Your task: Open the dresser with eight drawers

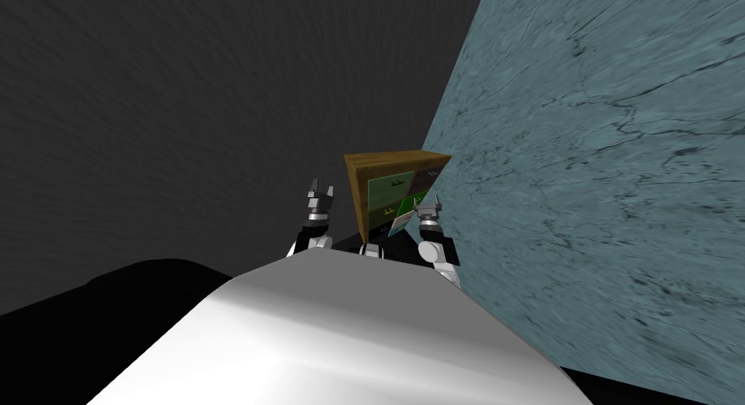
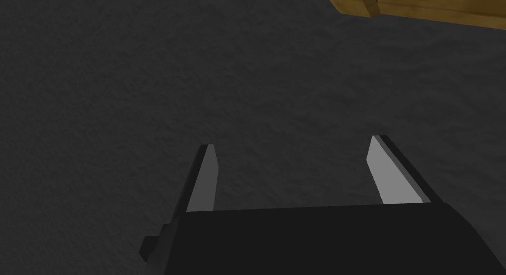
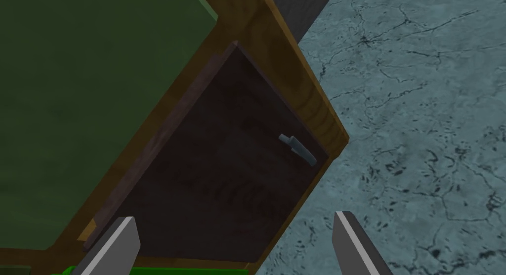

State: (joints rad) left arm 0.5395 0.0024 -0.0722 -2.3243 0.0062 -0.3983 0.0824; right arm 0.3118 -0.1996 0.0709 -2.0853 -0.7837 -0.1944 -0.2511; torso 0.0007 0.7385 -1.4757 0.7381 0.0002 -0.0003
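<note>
Blue-green marbled surface (image 1: 618,168) and dark grey surface (image 1: 182,95) are meeting behind the wooden dresser (image 1: 396,161), which is standing where they join. Right gripper (image 3: 233,216) is hovering, fingers spread apart, before a dark brown drawer (image 3: 217,178) at the dresser's edge, with the drawer's small grey handle (image 3: 298,149) beyond the fingers and a green drawer (image 3: 89,104) alongside. Left gripper (image 2: 292,142), fingers likewise apart and gripping nothing, is hanging off the dresser's other side.

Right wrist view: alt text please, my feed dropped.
The open right gripper faces a dark brown drawer front with a small grey handle, in the dresser's wooden frame. A green front adjoins it; a blue-grey marbled surface lies beyond.
</note>
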